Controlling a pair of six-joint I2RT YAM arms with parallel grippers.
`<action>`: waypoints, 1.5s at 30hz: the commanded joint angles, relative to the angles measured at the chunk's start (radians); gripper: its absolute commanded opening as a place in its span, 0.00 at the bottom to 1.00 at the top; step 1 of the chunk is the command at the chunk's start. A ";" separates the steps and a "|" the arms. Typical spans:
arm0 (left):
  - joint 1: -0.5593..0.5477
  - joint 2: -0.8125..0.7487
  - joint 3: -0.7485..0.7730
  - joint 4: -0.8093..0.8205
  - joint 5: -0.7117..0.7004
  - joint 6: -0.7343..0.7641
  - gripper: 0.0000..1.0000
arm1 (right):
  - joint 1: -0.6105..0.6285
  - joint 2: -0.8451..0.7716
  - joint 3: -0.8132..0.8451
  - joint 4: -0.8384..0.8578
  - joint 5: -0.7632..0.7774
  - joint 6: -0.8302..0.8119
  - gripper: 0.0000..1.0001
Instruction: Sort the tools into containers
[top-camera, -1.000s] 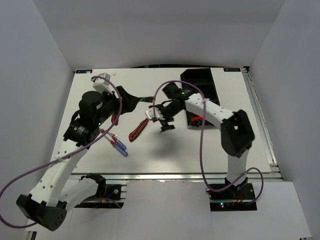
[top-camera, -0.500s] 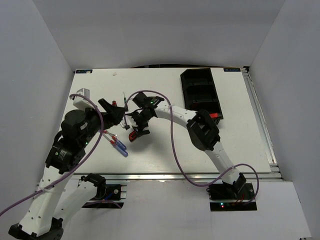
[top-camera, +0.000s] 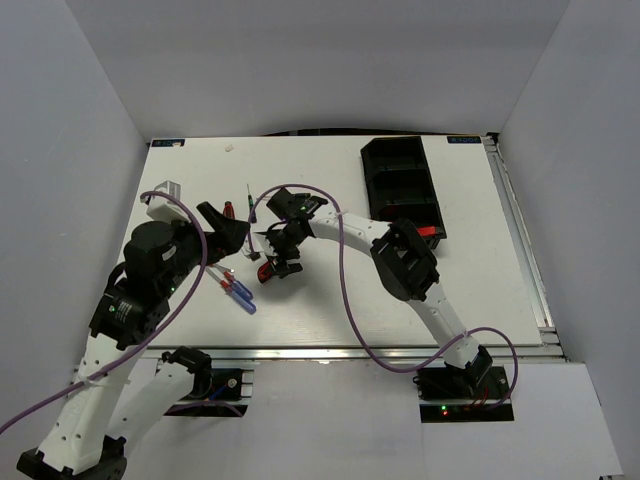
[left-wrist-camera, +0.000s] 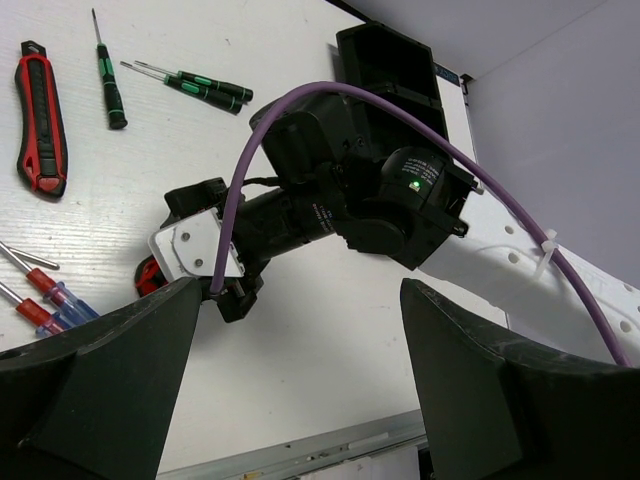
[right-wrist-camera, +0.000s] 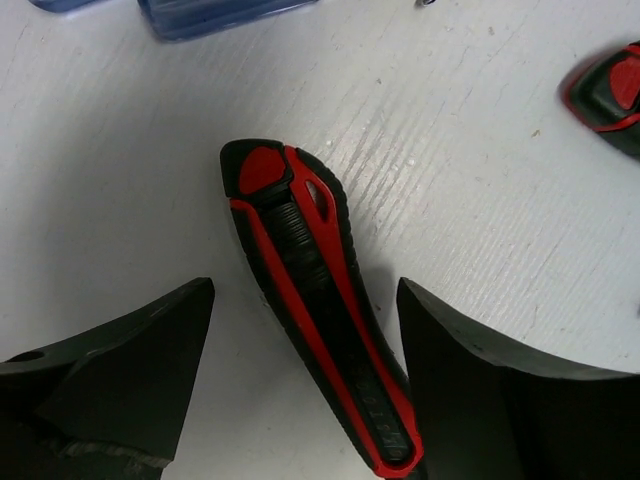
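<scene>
My right gripper is open and low over a red-and-black knife lying flat on the table. The knife runs between its two fingers, and I cannot tell whether they touch it. My left gripper is open and empty, above the table just left of the right gripper. Its wrist view shows a second knife, three green precision screwdrivers and red- and blue-handled screwdrivers. The black three-compartment tray stands at the far right. Something red shows at its near end.
The blue and red screwdrivers lie near the front left of the table. A purple cable loops over the right arm. White walls close in the table on three sides. A metal rail runs along the near edge.
The right arm has shifted a little to the left and lowered over the knife. The left arm has drawn back toward the near left.
</scene>
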 joint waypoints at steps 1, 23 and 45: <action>-0.003 -0.011 0.026 -0.021 0.008 0.006 0.92 | 0.002 0.035 -0.020 -0.057 0.042 -0.003 0.79; -0.003 0.006 -0.036 0.062 0.009 -0.037 0.92 | -0.070 -0.227 -0.161 -0.169 0.025 0.020 0.03; -0.003 0.222 -0.106 0.298 0.069 -0.060 0.92 | -0.531 -0.689 -0.357 -0.114 0.235 0.062 0.09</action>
